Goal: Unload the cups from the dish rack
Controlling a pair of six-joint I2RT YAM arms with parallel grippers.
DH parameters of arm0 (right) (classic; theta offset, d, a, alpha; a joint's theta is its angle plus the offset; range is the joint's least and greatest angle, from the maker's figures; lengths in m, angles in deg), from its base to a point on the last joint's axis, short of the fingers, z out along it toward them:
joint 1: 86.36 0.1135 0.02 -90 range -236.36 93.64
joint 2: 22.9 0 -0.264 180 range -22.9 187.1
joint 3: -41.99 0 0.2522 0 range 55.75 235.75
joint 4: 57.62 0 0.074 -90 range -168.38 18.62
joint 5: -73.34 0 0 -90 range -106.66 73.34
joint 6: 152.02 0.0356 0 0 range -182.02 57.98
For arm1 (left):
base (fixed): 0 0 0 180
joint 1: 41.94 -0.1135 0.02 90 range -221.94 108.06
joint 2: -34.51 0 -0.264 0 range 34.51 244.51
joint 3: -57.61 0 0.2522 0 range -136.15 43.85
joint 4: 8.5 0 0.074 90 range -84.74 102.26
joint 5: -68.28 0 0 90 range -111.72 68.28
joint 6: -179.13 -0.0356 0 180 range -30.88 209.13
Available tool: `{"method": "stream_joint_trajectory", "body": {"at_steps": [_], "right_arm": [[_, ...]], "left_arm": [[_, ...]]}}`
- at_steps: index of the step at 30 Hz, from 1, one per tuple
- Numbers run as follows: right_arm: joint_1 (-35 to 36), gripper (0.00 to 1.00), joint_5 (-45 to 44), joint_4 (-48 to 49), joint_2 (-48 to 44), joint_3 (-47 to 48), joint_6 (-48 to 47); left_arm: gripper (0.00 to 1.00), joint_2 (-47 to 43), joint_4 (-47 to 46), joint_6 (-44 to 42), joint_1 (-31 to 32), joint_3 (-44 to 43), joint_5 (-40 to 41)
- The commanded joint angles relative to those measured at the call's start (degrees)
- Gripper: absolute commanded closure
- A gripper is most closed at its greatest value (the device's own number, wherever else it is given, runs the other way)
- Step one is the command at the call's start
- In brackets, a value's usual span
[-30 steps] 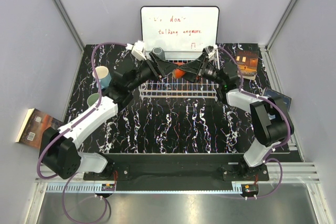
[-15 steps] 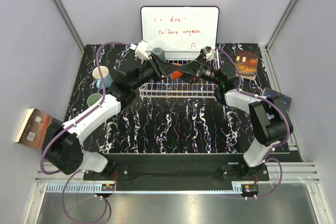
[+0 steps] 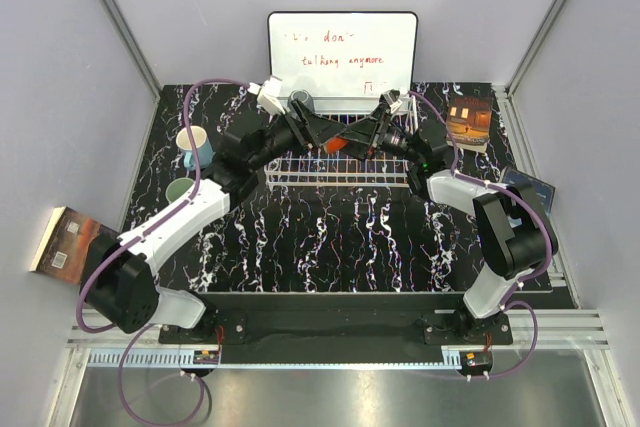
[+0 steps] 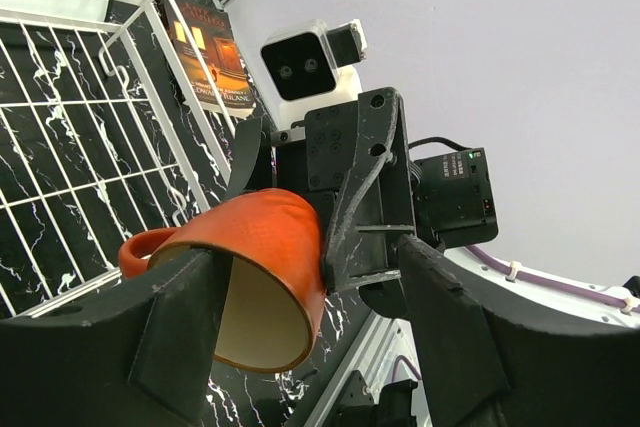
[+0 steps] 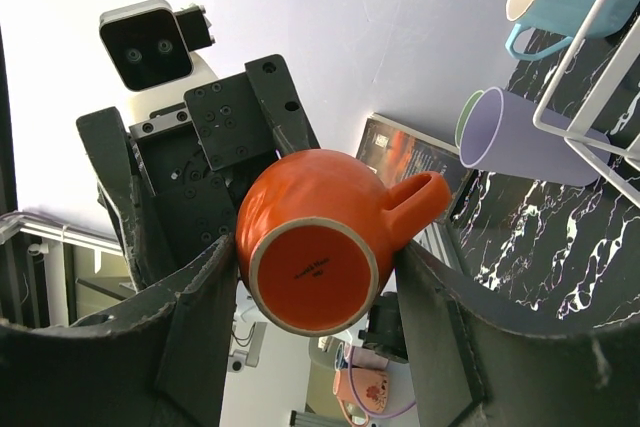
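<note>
Above the black marbled table point(image 3: 330, 237) and its white wire dish rack point(image 3: 340, 169), the right gripper point(image 5: 315, 257) is clamped on the orange mug point(image 5: 320, 237), whose base faces that wrist's camera. The left gripper point(image 4: 312, 277) is spread around the mug's cream-lined mouth, with one finger clear of it. A dark grey cup point(image 3: 300, 100) sits at the rack's far left corner, while the light blue mug point(image 3: 195, 145) and a lilac cup point(image 5: 510, 137) are outside the rack on the table's left.

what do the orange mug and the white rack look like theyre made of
The orange mug: probably glazed ceramic, glossy orange skin with a bare pale ring under its base. The dish rack: likely metal wire with a white coating, thin stiff rods in a grid.
</note>
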State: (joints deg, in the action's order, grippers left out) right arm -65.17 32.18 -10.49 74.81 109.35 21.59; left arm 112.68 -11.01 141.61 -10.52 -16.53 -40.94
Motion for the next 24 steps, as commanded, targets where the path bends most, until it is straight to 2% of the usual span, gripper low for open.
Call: {"method": "stream_joint_trajectory", "body": {"at_steps": [1,8,12,24], "right_arm": [[0.61,1.0,0.12,2.22,-1.82,2.38,-0.73],[0.69,1.0,-0.41,2.05,-1.47,4.49,-0.03],[0.52,1.0,-0.06,2.75,-1.38,5.19,0.23],[0.61,1.0,1.43,2.58,-4.99,-0.16,-0.82]], "left_arm": [[0.29,-2.41,-2.18,-0.81,-0.04,-0.79,-0.99],[0.29,-5.31,-0.87,-2.65,-0.04,2.1,-0.9],[0.33,-6.71,-0.78,-2.66,-0.13,3.78,0.67],[0.3,-3.2,-2.88,-0.46,-2.41,0.09,0.59]]}}
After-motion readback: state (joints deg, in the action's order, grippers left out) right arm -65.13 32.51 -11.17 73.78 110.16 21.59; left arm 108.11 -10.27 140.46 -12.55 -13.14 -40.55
